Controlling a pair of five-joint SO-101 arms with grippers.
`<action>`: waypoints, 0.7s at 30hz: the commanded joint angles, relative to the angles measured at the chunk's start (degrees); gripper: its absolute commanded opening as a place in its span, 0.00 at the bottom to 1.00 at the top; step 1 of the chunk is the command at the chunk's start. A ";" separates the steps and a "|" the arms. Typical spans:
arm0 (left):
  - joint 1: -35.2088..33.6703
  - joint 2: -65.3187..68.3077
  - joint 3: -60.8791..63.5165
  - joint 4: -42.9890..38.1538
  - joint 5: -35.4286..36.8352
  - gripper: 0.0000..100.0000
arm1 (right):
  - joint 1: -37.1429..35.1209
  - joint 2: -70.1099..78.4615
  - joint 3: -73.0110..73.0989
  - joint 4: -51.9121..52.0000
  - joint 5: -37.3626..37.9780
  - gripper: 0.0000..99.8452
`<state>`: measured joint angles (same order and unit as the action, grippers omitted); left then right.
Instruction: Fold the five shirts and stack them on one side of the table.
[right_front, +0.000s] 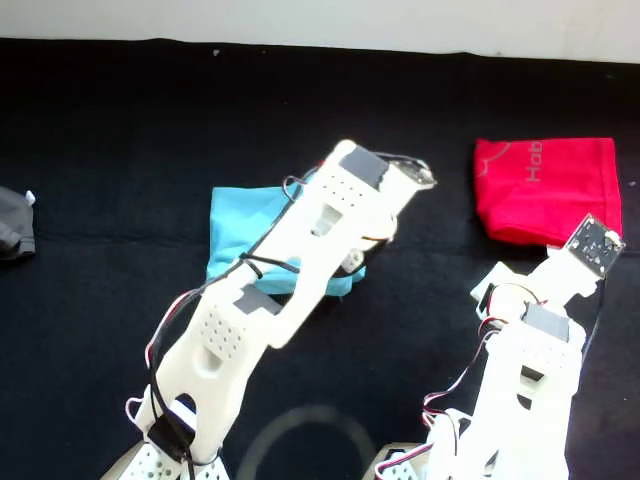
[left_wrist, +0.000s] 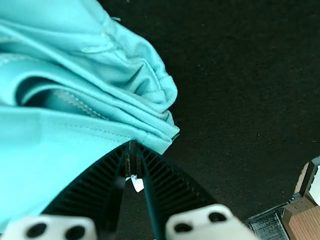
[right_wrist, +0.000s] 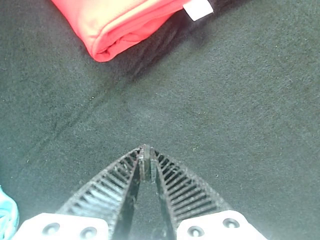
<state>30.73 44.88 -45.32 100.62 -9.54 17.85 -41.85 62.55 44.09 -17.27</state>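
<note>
Where the table (right_front: 120, 130) lies under its black cover, we see three pieces of clothing spread across it; the blue shirt (right_front: 240, 235) sits near the middle, folded into a rough rectangle, and the left arm (right_front: 300, 250) stretches over its right half. From the left wrist we see the left gripper (left_wrist: 132, 150) clenched, its ribbed fingers meeting at the tips right at the hem of the blue shirt (left_wrist: 75, 100); the cloth bunches into several folds just past the tips and lies behind one finger, but we cannot tell whether any fabric is pinched between them.

The red shirt (right_front: 545, 185) lies folded on the right side of the table, well apart from the blue one; the right arm (right_front: 530, 360) rises below it, its wrist just over the shirt's near edge. From the right wrist we see the right gripper (right_wrist: 145, 155) also clenched, with nothing between its fingers, over bare black cloth; the folded edge of the red shirt (right_wrist: 120, 20) lies near but apart from the tips, and a small white label (right_wrist: 198, 9) sticks out of it.

At the far left edge of the table rests a dark grey garment (right_front: 12, 225), partly cut off by the frame.
</note>
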 joint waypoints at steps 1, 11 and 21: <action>0.57 -6.90 -0.04 0.88 -0.09 0.01 | 0.66 -1.45 -0.75 -0.84 -0.79 0.01; -3.30 -21.32 14.64 0.70 -0.62 0.02 | 0.40 -1.45 -0.75 -0.84 -0.79 0.01; -3.21 -21.14 27.21 -8.62 -0.70 0.19 | 0.31 -1.45 -0.75 -0.84 -0.62 0.01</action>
<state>27.82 26.86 -18.42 94.73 -9.98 17.85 -41.85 62.55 44.09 -17.27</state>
